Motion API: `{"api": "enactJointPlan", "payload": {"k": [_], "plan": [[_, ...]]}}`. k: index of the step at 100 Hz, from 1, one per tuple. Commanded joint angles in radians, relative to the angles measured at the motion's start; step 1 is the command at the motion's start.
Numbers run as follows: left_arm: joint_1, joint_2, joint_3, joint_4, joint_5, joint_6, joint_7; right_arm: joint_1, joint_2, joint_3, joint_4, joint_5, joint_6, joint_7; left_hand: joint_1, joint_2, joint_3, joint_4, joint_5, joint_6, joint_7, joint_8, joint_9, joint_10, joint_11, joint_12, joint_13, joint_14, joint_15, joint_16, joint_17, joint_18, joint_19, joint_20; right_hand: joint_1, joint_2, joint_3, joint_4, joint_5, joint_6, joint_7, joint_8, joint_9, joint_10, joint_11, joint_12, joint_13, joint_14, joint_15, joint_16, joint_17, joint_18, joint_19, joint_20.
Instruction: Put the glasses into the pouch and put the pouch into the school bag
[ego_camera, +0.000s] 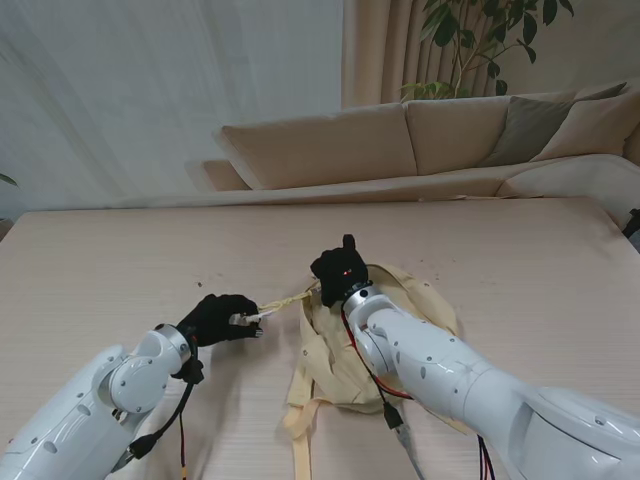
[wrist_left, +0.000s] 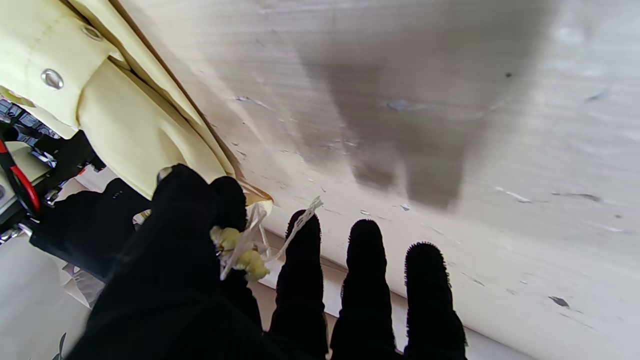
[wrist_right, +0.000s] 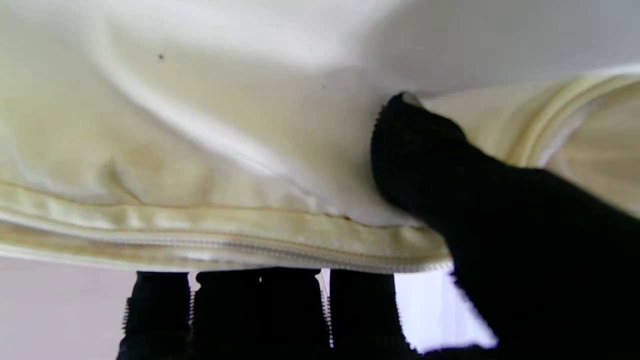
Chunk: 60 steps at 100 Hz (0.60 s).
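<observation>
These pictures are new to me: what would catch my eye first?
Two black-gloved hands at work on a pale yellow school bag lying mid-table. The left hand pinches a knotted cord stretched out from the bag's left side, while the right hand grips the bag's zipped edge, thumb pressed into the fabric.

The left hand (wrist_left: 240, 280) is pinching a knotted yellow-white cord (wrist_left: 245, 247) between thumb and forefinger; the other three gloved fingers (wrist_left: 367, 280) are sticking out straight, apart, not touching anything; the pale yellow school bag (wrist_left: 115, 115) is lying on the light wooden table (wrist_left: 450, 125), snap studs showing on its fabric; the fingers' shadow is falling across the tabletop.
</observation>
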Motion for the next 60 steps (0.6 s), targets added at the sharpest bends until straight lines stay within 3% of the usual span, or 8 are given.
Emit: {"api": "enactJointPlan", "payload": {"k": [1, 8, 18, 28, 38, 46, 53, 60], "plan": [[0.01, -0.001, -0.008, -0.013, -0.001, 0.007, -0.015, 0.005, 0.001, -0.001, 0.013, -0.002, -0.002, 0.004, 0.004, 0.017, -0.027, 0.027, 0.031, -0.003, 0.04, -0.002, -0.026, -0.012, 0.008, 0.011, -0.017, -0.008, 0.011, 0.024, -0.019, 0.017, 0.032, 0.009, 0.069, 0.071, 0.153, 0.08, 0.057, 0.034, 0.055, 0.031, 0.061, 0.111, 0.008, 0.028, 0.11, 0.016, -0.008, -0.017, 0.075, 0.054, 0.025, 0.027], [0.009, -0.002, -0.008, -0.014, -0.007, 0.009, -0.014, 0.005, 0.003, 0.003, 0.014, 0.0, -0.004, 0.006, 0.004, 0.016, -0.027, 0.026, 0.032, 0.0, 0.04, -0.003, -0.023, -0.01, 0.009, 0.011, -0.016, -0.006, 0.012, 0.024, -0.019, 0.017, 0.032, 0.009, 0.086, 0.085, 0.152, 0.037, 0.031, 0.038, 0.034, 0.015, 0.086, 0.148, -0.008, 0.021, 0.225, 0.05, 0.011, -0.025, 0.225, 0.103, 0.036, 0.029], [0.002, -0.002, -0.001, -0.011, -0.007, 0.001, -0.013, -0.004, -0.011, 0.026, 0.032, 0.03, -0.032, -0.022, 0.002, 0.017, -0.028, 0.026, 0.032, -0.003, 0.04, -0.002, -0.02, -0.012, 0.011, 0.012, -0.014, -0.009, 0.012, 0.024, -0.016, 0.017, 0.034, 0.01, 0.126, 0.072, 0.152, 0.01, 0.029, 0.087, 0.037, -0.003, 0.106, 0.255, 0.032, 0.026, 0.341, 0.132, 0.137, 0.029, 0.388, 0.2, 0.117, 0.054], [-0.004, -0.003, 0.006, -0.009, -0.016, 0.0, -0.015, -0.007, -0.017, 0.033, 0.042, 0.041, -0.049, -0.038, 0.004, 0.016, -0.027, 0.026, 0.032, -0.002, 0.04, -0.002, -0.02, -0.011, 0.011, 0.011, -0.014, -0.008, 0.012, 0.024, -0.015, 0.016, 0.036, 0.011, 0.156, 0.075, 0.148, -0.01, 0.037, 0.117, 0.038, -0.02, 0.156, 0.308, 0.089, 0.029, 0.376, 0.129, 0.294, 0.138, 0.519, 0.27, 0.148, 0.087], [-0.006, -0.004, 0.012, -0.008, -0.021, -0.003, -0.015, -0.005, -0.028, 0.031, 0.067, 0.047, -0.06, -0.068, 0.002, 0.018, -0.028, 0.026, 0.032, -0.003, 0.041, -0.003, -0.02, -0.014, 0.011, 0.012, -0.012, -0.008, 0.014, 0.024, -0.014, 0.017, 0.037, 0.011, 0.205, 0.043, 0.152, 0.005, 0.06, 0.153, 0.061, -0.034, 0.249, 0.336, 0.108, 0.064, 0.379, 0.12, 0.424, 0.242, 0.629, 0.318, 0.15, 0.098], [-0.006, -0.003, 0.014, -0.011, -0.023, -0.003, -0.019, -0.003, -0.043, 0.03, 0.095, 0.056, -0.065, -0.106, 0.001, 0.019, -0.028, 0.026, 0.036, 0.001, 0.042, -0.004, -0.015, -0.01, 0.012, 0.012, -0.011, -0.007, 0.014, 0.024, -0.014, 0.018, 0.037, 0.012, 0.267, -0.048, 0.152, 0.027, 0.081, 0.174, 0.087, -0.044, 0.31, 0.345, 0.117, 0.083, 0.378, 0.136, 0.487, 0.293, 0.694, 0.357, 0.145, 0.093], [-0.003, 0.0, 0.011, -0.013, -0.012, -0.006, -0.023, 0.003, -0.048, 0.024, 0.111, 0.056, -0.075, -0.123, -0.004, 0.022, -0.029, 0.026, 0.037, -0.003, 0.04, -0.006, -0.014, -0.012, 0.011, 0.011, -0.009, -0.009, 0.014, 0.024, -0.012, 0.017, 0.038, 0.012, 0.303, -0.118, 0.153, 0.058, 0.097, 0.164, 0.124, -0.05, 0.314, 0.354, 0.141, 0.109, 0.377, 0.143, 0.509, 0.324, 0.717, 0.37, 0.136, 0.083], [-0.001, 0.001, 0.007, -0.012, -0.006, -0.003, -0.027, 0.006, -0.038, 0.02, 0.101, 0.05, -0.081, -0.106, -0.003, 0.021, -0.028, 0.027, 0.035, -0.004, 0.039, -0.006, -0.017, -0.012, 0.009, 0.01, -0.011, -0.009, 0.012, 0.023, -0.013, 0.017, 0.037, 0.012, 0.313, -0.164, 0.153, 0.122, 0.106, 0.149, 0.161, -0.04, 0.318, 0.361, 0.174, 0.117, 0.378, 0.138, 0.535, 0.346, 0.716, 0.354, 0.145, 0.081]]}}
